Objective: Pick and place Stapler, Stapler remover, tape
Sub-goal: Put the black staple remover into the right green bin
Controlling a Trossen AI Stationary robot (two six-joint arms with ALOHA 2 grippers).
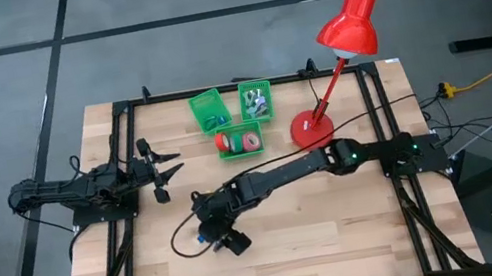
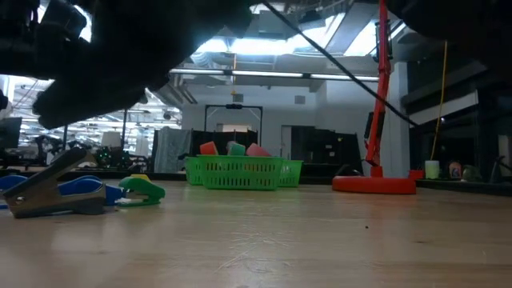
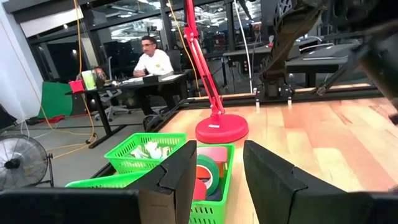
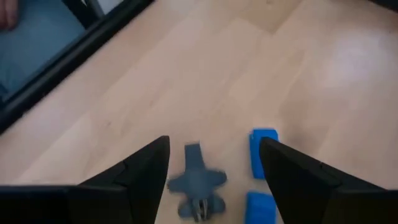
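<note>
My right gripper (image 1: 223,235) hangs open over the table's near left-centre, pointing down. In the right wrist view its fingers (image 4: 214,142) stand either side of a grey-blue claw-like staple remover (image 4: 198,185) lying flat on the wood, with blue stapler pieces (image 4: 263,152) beside it; nothing is touched. The low view shows the grey staple remover in front of the blue stapler (image 2: 56,192) pieces, and a small green piece (image 2: 142,190) resting on the table. Tape rolls (image 1: 237,142) sit in a green basket (image 3: 219,186). My left gripper (image 1: 169,172) waits open at the left, facing the baskets (image 3: 219,149).
Two more green baskets (image 1: 209,111) (image 1: 256,101) stand at the table's far side, beside the red desk lamp's base (image 1: 311,127); its shade (image 1: 349,28) leans over the far right corner. A black cable (image 1: 183,240) loops near my right gripper. A person (image 3: 151,62) sits at a desk beyond.
</note>
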